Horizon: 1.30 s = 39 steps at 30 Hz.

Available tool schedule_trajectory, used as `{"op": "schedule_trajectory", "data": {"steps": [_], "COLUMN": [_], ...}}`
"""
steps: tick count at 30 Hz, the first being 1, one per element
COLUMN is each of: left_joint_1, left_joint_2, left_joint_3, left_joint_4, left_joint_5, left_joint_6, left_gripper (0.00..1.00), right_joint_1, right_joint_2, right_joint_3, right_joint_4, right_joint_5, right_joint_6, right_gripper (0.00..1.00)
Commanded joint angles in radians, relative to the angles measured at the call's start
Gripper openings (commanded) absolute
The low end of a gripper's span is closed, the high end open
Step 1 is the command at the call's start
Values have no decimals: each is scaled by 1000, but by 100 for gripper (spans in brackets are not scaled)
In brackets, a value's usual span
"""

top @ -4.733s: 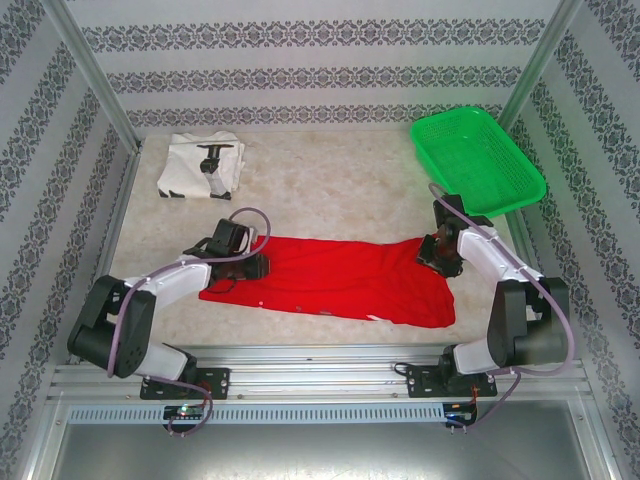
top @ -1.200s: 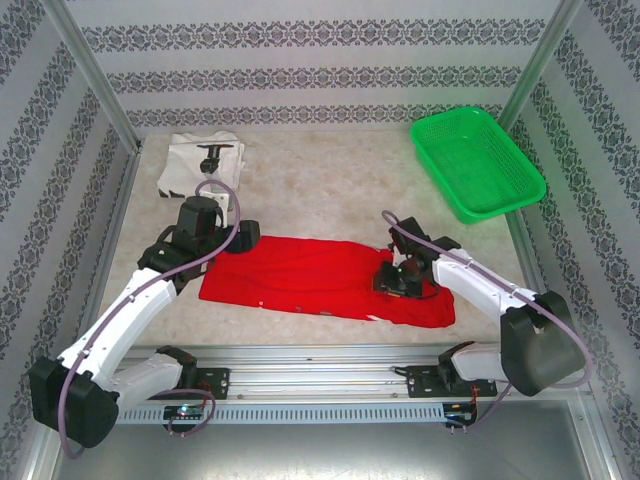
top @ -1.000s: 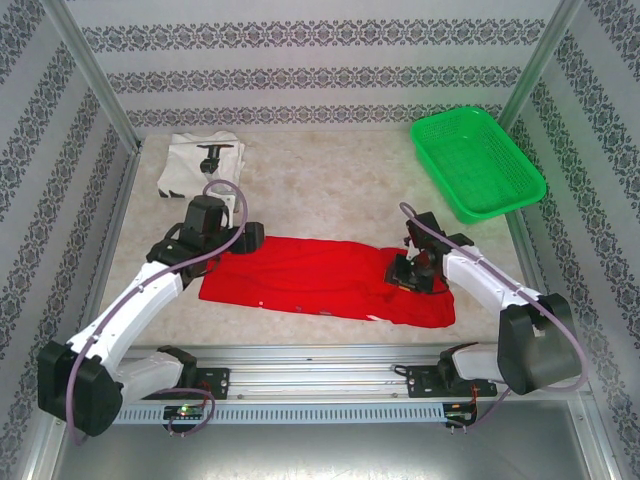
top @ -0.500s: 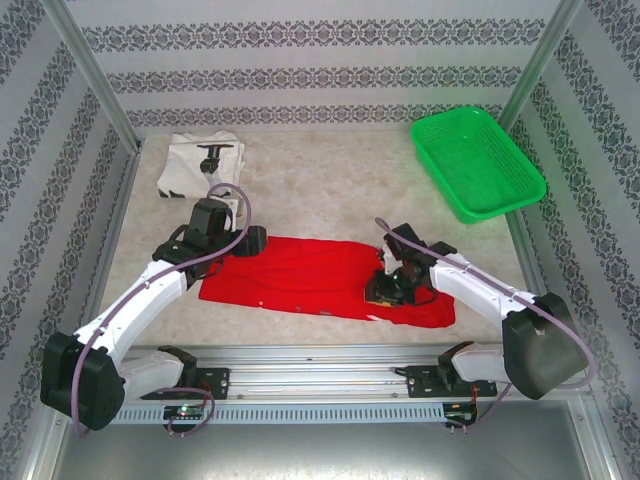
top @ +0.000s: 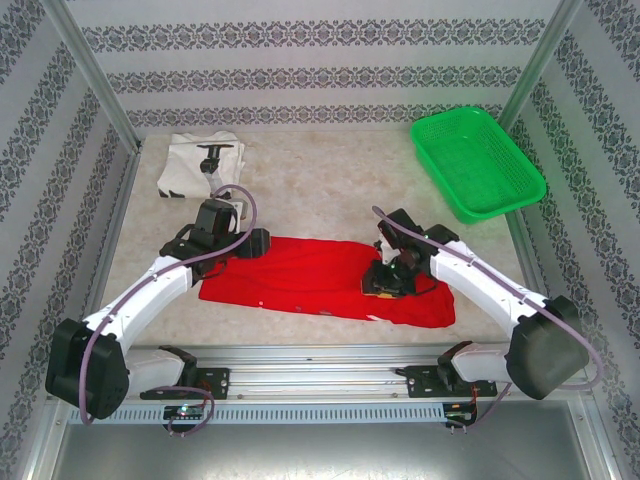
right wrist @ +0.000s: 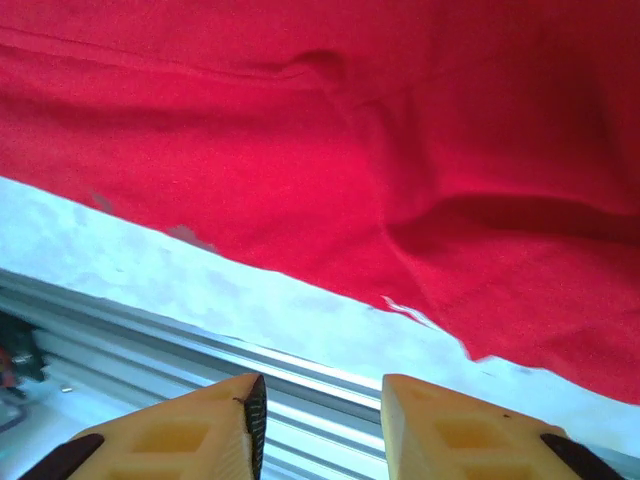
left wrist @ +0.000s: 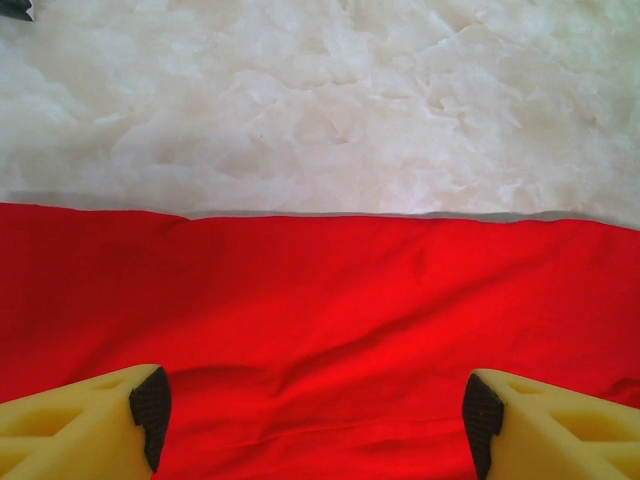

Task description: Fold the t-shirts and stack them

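The red t-shirt (top: 310, 275) lies flat in a long strip across the middle of the table. The white t-shirt (top: 195, 168), with a black graphic, sits folded at the back left. My left gripper (top: 255, 243) hovers at the red shirt's far left corner; in the left wrist view it (left wrist: 315, 420) is wide open over red cloth (left wrist: 330, 300), holding nothing. My right gripper (top: 385, 280) is low over the shirt's right half. In the right wrist view it (right wrist: 322, 420) is partly open and empty, pointing past the shirt's near hem (right wrist: 400, 300).
A green mesh basket (top: 478, 160) stands tilted at the back right corner. The aluminium rail (right wrist: 200, 350) runs along the table's near edge just beyond the hem. Bare marbled table (top: 330, 180) lies behind the red shirt. Patterned walls close in three sides.
My right gripper has moved left over the red shirt's right half and turned toward the near hem. The left gripper has crept slightly toward the shirt's far edge. The shirt lies the same.
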Motion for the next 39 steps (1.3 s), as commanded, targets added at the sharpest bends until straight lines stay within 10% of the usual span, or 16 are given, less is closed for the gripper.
{"op": "schedule_trajectory", "data": {"steps": [1,10,31,39], "left_joint_1": [-4,-2,0,-1], "left_joint_2": [-20,-100,-212,-246], "left_joint_3": [-7,74,107,120], "left_joint_4": [33,-13,-110,-112], "left_joint_5": [20,21,-74,48], "left_joint_6": [-15,-2,18,60], "left_gripper": [78,80,82,83], "right_joint_1": [51,230,283,287], "right_joint_2": [-2,138,315,351], "right_joint_3": [32,33,69,54], "right_joint_4": [-208,-220,-108,-113], "right_joint_5": [181,388,446,507], "right_joint_6": [-60,-71,-129,-120], "right_gripper": [39,40,40,21]}}
